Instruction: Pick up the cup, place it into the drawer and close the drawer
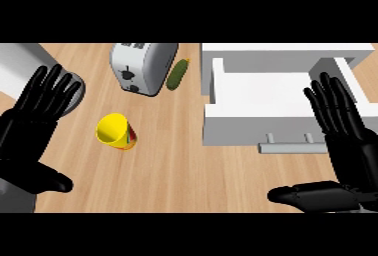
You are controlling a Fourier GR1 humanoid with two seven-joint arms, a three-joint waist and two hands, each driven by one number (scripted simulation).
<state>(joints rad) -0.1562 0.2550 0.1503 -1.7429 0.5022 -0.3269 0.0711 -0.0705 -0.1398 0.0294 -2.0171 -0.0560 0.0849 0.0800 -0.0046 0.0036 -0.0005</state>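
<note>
A yellow cup (115, 131) with a red and green side stands upright on the wooden counter (184, 170), left of centre, its mouth facing up. The white drawer (221, 125) stands pulled open at the right, with a grey handle (291, 147) on its front. My left hand (29, 135) is open at the left edge, fingers straight and pointing up, a short way left of the cup and not touching it. My right hand (347, 140) is open at the right edge, fingers up, over the drawer's right side.
A silver toaster (142, 66) stands at the back centre with a green cucumber (177, 75) beside it. A grey round object (74, 95) sits behind my left hand, and a white block (18, 65) fills the back left corner.
</note>
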